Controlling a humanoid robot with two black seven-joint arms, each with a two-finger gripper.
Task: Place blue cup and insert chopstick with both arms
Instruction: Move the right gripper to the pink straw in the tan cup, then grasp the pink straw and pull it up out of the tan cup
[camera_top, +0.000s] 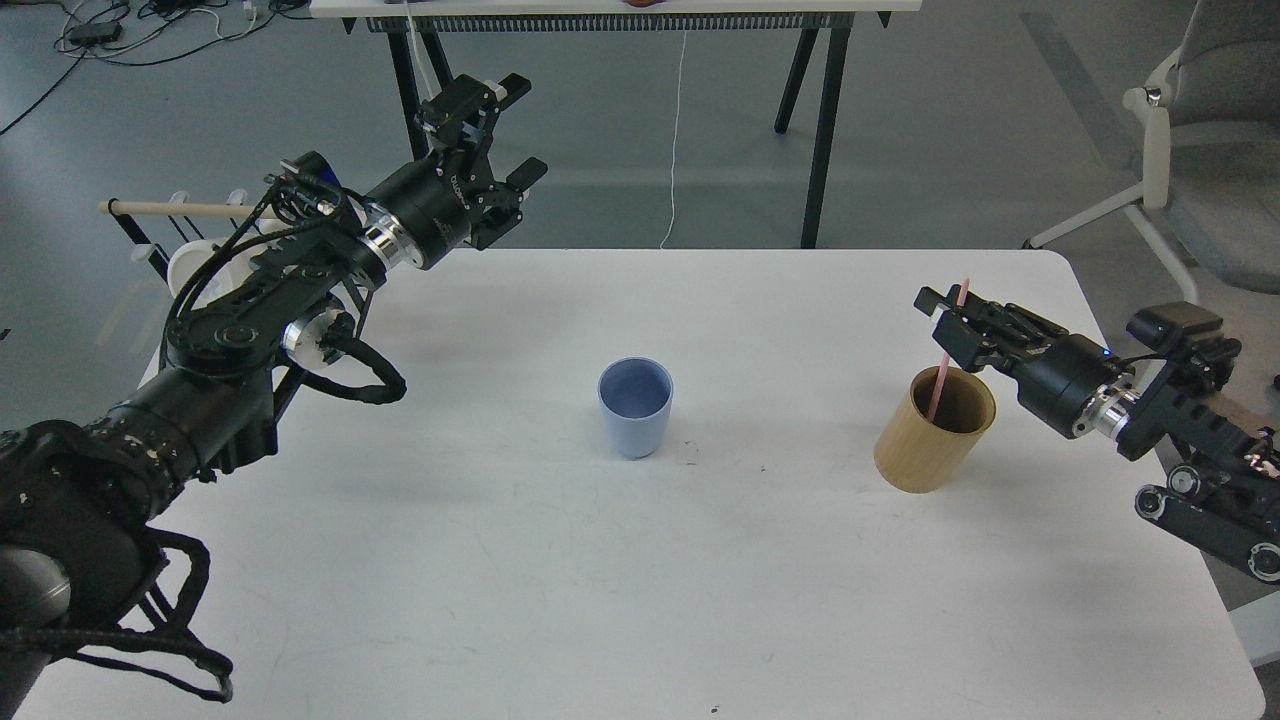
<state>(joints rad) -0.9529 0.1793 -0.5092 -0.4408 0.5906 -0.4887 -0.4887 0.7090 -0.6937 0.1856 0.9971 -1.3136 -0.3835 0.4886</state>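
The blue cup (635, 405) stands upright and empty near the middle of the white table (640, 600). The pink chopstick (947, 355) leans in a tan wooden cylinder (933, 432) at the right, with its top sticking out. My right gripper (958, 312) is at the stick's upper part, above the cylinder's rim. Its fingers are closing on the stick. My left gripper (500, 130) is open and empty, raised beyond the table's far left edge, well away from the cup.
A rack with a pale wooden rod (180, 210) and a white mug (190, 262) stands off the table's left side, behind my left arm. A second table's black legs (825, 120) stand behind. A grey chair (1200, 120) is at the far right.
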